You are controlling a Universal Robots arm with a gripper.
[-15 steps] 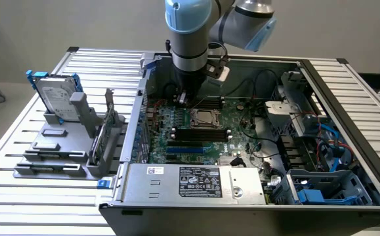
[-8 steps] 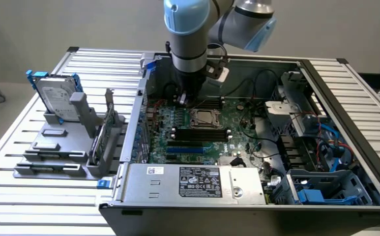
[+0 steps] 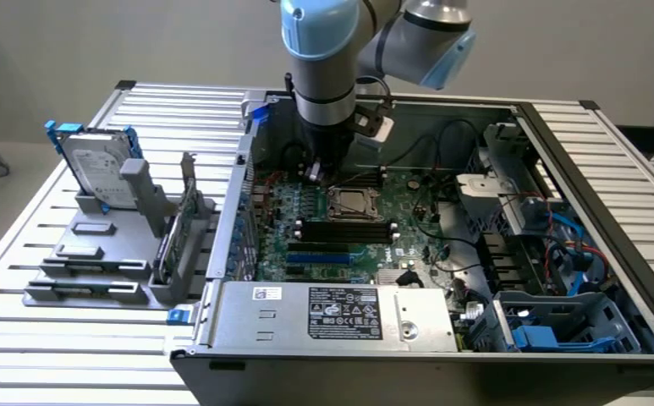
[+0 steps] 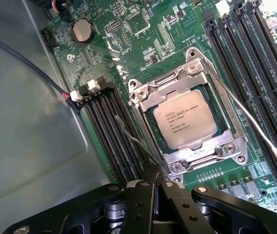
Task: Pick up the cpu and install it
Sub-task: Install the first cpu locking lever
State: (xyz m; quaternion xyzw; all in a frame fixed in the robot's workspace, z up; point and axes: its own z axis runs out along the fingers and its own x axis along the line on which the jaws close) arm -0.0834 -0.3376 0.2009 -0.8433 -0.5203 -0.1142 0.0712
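Observation:
The cpu (image 4: 184, 119), a small silvery square with printed text, lies flat inside the metal-framed socket (image 4: 140, 92) on the green motherboard. In the exterior view the cpu (image 3: 353, 201) sits mid-board inside the open computer case. My gripper (image 4: 155, 187) hangs just above the board beside one corner of the socket. Its black fingers (image 4: 140, 204) are pressed together, shut, with nothing visible between them. A thin wire socket lever (image 4: 131, 139) ends close to the fingertips. In the exterior view the gripper (image 3: 317, 172) is low over the board, beside the socket toward that view's left.
A second long lever (image 4: 255, 131) runs along the socket's other side. Black memory slots (image 4: 114, 131) flank the socket. The case wall (image 4: 26, 146) rises close by. Outside the case, a hard drive with blue brackets (image 3: 96, 165) stands in a grey rack (image 3: 90, 254).

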